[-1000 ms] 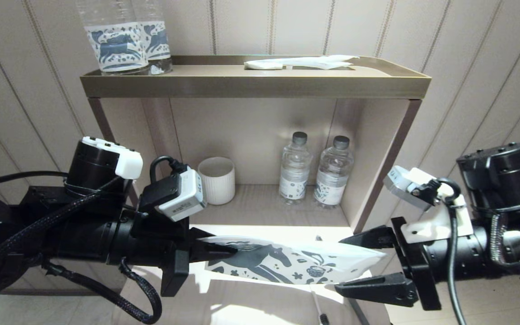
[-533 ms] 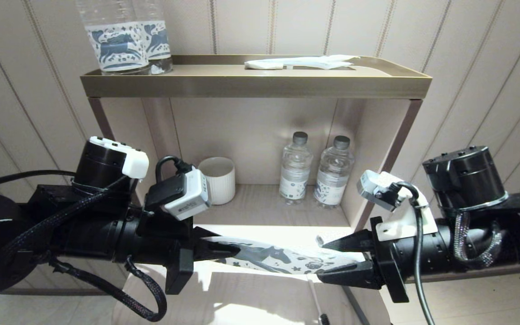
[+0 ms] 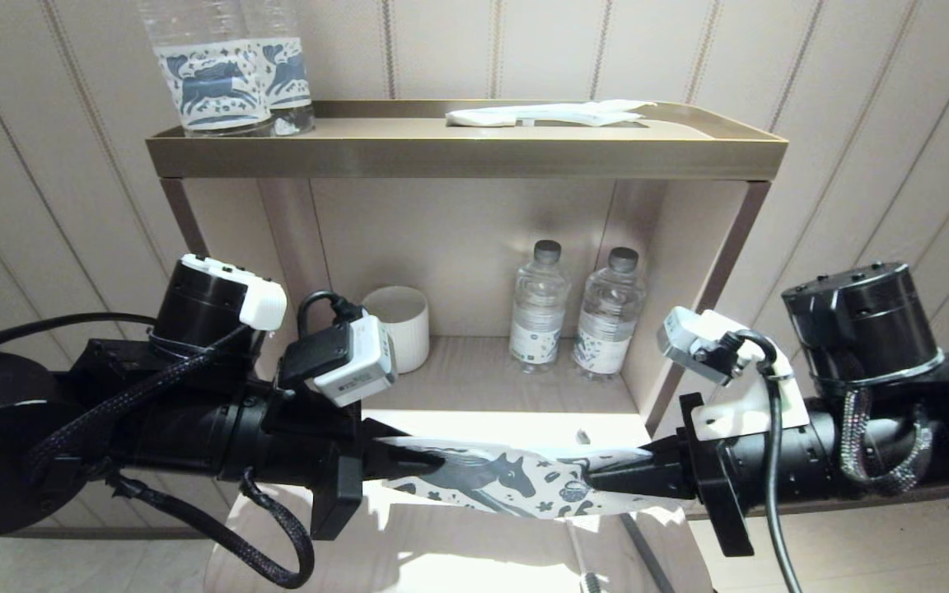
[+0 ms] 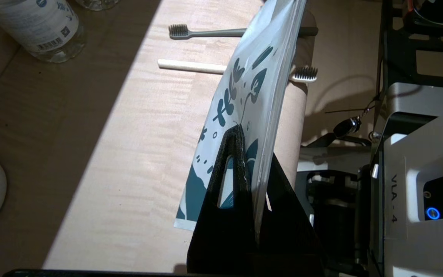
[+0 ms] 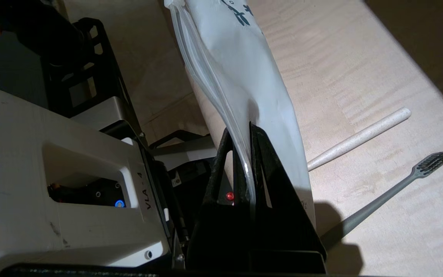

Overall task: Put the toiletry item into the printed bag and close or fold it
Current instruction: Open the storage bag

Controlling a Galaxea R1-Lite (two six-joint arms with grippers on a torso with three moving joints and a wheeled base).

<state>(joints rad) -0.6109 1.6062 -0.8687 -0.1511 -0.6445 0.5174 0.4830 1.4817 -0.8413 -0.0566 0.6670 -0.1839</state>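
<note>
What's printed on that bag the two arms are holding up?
A dark blue horse with small flowers and a cup on the white bag, clearest from the head view.

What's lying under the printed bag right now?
Two toothbrushes lie on the wooden surface beneath the held-up printed bag: a grey toothbrush and a cream toothbrush. The bag covers the middle of each; whether anything is inside it cannot be seen.
</note>
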